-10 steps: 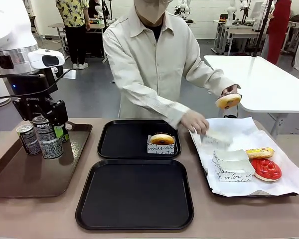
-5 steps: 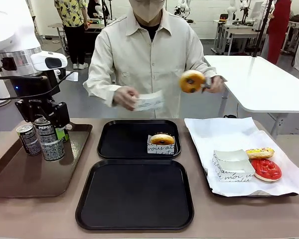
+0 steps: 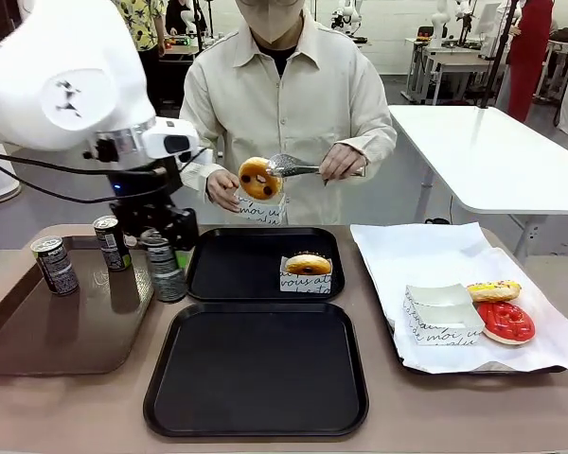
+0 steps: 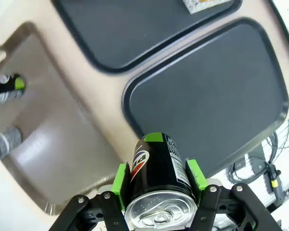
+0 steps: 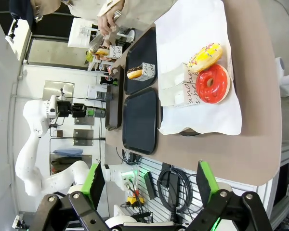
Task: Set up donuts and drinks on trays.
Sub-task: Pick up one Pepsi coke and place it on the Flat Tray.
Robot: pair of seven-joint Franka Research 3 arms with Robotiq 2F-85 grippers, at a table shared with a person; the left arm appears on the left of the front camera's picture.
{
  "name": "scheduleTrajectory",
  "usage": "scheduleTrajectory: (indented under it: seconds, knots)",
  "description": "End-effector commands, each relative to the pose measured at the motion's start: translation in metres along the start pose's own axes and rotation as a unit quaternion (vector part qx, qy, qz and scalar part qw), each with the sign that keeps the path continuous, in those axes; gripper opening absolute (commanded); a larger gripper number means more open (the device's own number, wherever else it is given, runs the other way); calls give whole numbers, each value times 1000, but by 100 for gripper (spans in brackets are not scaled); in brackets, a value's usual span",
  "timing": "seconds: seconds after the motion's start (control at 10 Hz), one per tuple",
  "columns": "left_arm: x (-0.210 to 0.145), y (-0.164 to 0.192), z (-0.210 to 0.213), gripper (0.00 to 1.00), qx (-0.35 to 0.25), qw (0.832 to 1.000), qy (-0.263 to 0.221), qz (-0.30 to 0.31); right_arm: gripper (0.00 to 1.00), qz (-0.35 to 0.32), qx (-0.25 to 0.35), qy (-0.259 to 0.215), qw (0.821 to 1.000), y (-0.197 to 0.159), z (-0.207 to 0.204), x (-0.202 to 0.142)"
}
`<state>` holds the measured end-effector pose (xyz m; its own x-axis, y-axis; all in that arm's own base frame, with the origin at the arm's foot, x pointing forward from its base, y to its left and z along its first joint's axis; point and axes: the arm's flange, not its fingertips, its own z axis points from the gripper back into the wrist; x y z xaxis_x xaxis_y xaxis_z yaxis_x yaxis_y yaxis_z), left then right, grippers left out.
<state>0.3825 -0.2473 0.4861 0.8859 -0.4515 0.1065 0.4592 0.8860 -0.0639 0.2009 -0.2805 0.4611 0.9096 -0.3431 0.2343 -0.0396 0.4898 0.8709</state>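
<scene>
Your left end effector clamps a Pepsi can. The far black tray holds one boxed donut; the near black tray awaits everything.

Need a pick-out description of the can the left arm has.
Find the brown tray on the table's left. At its right edge, beside the far black tray, is the can. Unlike the two cans standing free farther left, it is clamped in the left gripper.
</scene>
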Motion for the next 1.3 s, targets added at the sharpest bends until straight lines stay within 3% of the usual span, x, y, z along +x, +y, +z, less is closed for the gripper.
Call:
scheduleTrajectory:
  seconds: [0.0,0.3,0.4,0.5,0.6,0.8,1.2]
  knots:
    - [23,-3,-13,59,0,999,-37,2,100,9,10,-5,1000,0,1,1]
    - [39,7,-36,59,-44,998,-48,-2,100,9,10,-5,1000,0,1,1]
    - [26,12,-26,59,-55,998,-25,-19,100,9,10,-5,1000,0,1,1]
    - [-2,21,-5,59,-56,997,44,-28,100,9,10,-5,1000,0,1,1]
    - [-41,30,23,59,-69,992,66,-86,100,9,10,-5,1000,0,1,1]
    - [-102,41,59,59,-77,987,69,-126,100,9,10,-5,1000,0,1,1]
    - [-120,41,64,59,-59,989,53,-129,100,9,10,-5,1000,0,1,1]
